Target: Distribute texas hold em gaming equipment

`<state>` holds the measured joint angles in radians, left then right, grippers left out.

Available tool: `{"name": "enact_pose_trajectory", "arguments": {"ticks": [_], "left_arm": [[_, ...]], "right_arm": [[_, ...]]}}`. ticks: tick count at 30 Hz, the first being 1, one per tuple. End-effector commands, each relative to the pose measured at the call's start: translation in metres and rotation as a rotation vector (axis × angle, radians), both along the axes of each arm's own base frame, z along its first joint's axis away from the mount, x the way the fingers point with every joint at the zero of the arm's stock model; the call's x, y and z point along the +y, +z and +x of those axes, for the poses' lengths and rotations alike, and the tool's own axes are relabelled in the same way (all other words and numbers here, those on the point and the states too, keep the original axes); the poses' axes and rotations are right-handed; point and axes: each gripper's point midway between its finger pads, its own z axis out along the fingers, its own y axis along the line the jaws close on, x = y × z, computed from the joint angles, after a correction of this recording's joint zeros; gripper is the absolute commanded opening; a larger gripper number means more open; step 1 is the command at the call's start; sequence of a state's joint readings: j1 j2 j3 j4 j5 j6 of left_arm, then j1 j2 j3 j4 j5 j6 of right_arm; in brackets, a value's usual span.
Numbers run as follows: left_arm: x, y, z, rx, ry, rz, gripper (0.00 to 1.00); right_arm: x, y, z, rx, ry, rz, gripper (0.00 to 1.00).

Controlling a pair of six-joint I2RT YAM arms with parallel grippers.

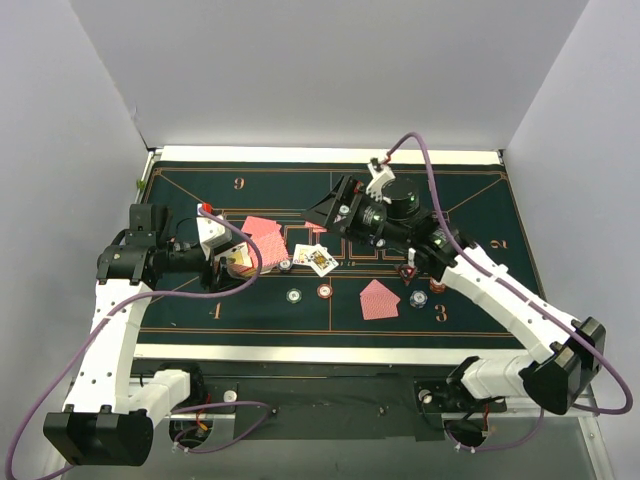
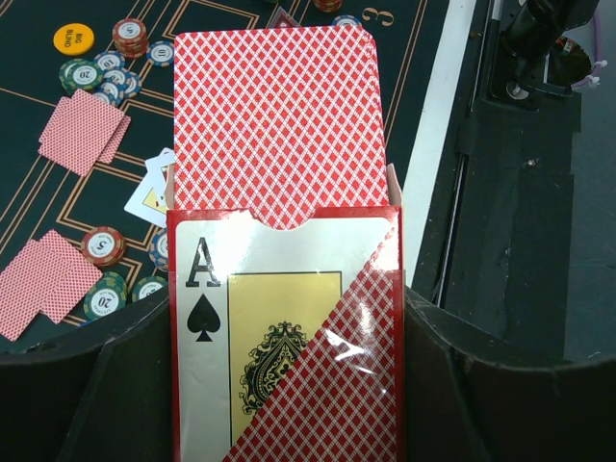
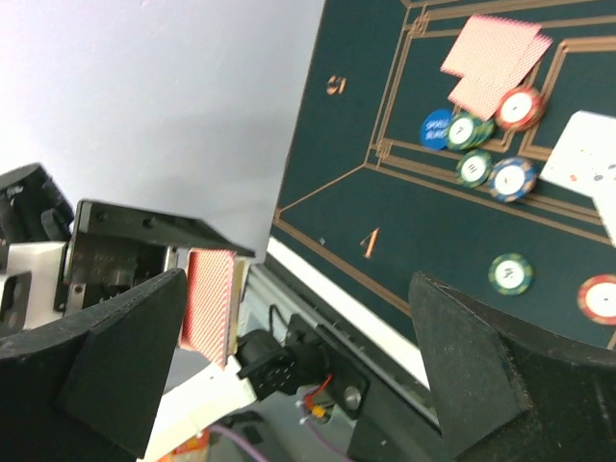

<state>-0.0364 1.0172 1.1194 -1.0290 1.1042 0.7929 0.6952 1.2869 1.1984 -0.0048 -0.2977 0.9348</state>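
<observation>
The green felt mat (image 1: pixel 260 318) with its orange lines covers most of the counter (image 1: pixel 300 352), and most of my gaming pieces lie on it. My left arm reaches in from the left side. My right arm crosses in from the right, its wrist turned toward the middle.

My left tool (image 1: pixel 236 260) is clamped on a card box (image 2: pixel 289 366), one finger against each long side. The box front shows an ace of spades beside a red diamond pattern. A deck (image 2: pixel 277 115) of red-backed cards stands partly out of the box's open top.

My right tool (image 1: pixel 325 208) is spread wide with nothing between its fingers (image 3: pixel 106 375). It hangs over the far middle of the mat, facing my left tool.

The left pair of cards (image 1: pixel 265 232) lies face down and overlapping, just beside my left tool. The right pair of cards (image 1: pixel 379 298) lies the same way by the printed 3. Between the two pairs, the face-up cards (image 1: pixel 318 258) sit fanned in the middle of the mat.

A green chip (image 1: pixel 294 295) and a red-orange chip (image 1: pixel 324 291) lie apart from each other, near the face-up cards on the side toward me. More chips cluster at each face-down pair.

The orange button (image 2: pixel 73 39) rests near the chips of a third pair, at the far middle of the mat. The blue button (image 3: pixel 438 128) touches a green chip in the cluster beside the left pair.
</observation>
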Motion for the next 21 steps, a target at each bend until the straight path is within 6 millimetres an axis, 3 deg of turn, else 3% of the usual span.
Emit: {"name": "enact_pose_trajectory", "arguments": {"ticks": [1,6,12,21], "left_arm": [[-0.003,0.015,0.001,-0.061,-0.024,-0.032,0.0],[-0.003,0.014,0.002,-0.062,-0.023,-0.029,0.0],[-0.002,0.014,0.001,-0.064,-0.02,-0.026,0.0],[-0.003,0.017,0.001,-0.065,-0.021,-0.033,0.0]], "right_arm": [[0.029,0.026,-0.03,0.003,0.111,0.118,0.94],[0.064,0.013,-0.045,0.036,0.18,0.079,0.95],[0.087,0.005,-0.048,0.053,0.2,0.076,0.96],[0.098,-0.016,-0.046,0.111,0.191,0.064,0.71]]}}
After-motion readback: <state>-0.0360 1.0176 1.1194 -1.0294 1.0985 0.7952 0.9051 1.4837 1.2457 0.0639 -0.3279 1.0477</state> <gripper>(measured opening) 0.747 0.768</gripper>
